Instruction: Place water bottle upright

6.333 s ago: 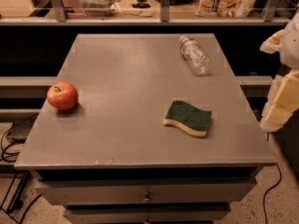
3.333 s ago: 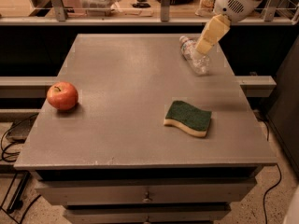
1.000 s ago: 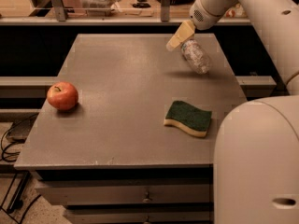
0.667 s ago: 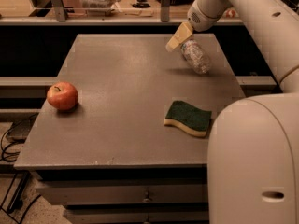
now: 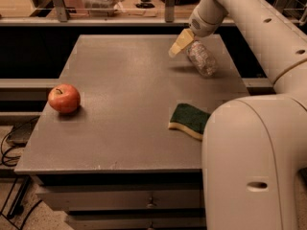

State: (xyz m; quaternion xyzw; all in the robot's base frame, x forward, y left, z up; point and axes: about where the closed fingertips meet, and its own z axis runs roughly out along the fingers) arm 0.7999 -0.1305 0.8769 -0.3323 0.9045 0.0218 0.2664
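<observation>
camera view: gripper [image 5: 181,43] at water bottle [image 5: 202,59]

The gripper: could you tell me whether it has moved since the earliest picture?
Yes: the gripper moved leftward, from beyond the table's right edge to the water bottle.

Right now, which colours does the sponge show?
Dark green over pale yellow sponge, camera view; gripper by clear plastic bottle.
</observation>
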